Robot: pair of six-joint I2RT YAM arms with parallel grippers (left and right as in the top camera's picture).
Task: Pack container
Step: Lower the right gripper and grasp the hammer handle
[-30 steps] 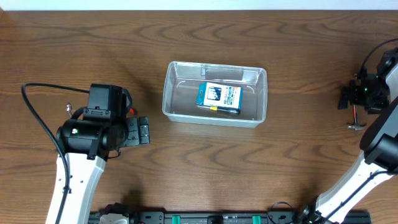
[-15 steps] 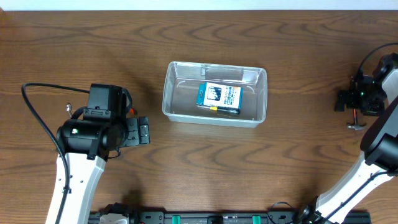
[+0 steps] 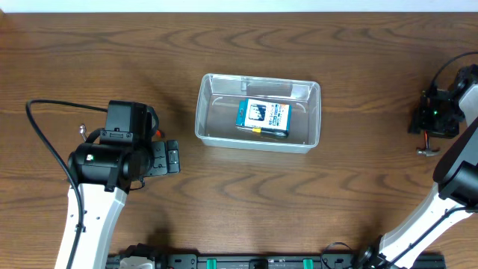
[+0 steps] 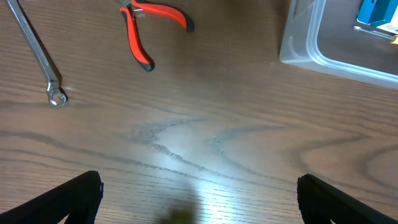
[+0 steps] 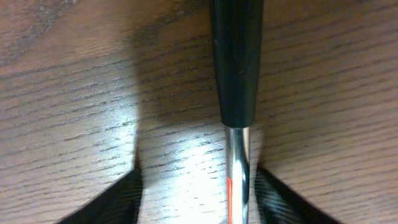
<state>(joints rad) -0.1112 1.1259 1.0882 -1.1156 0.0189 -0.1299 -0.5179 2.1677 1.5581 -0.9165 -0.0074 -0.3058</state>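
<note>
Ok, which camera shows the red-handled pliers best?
Left wrist: the pliers lie almost whole on the table, only the head cut off at the top edge. Overhead shows just an orange sliver beside the left arm. Right wrist shows nothing of them.

Box (image 3: 263, 118) in container (image 3: 200, 112); pliers (image 4: 133, 37), wrench (image 4: 34, 46) to its L.

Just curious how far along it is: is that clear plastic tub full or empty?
Nearly empty: the clear plastic rectangular tub holds only one small blue-and-white box and a screwdriver, bare floor around them.
</note>
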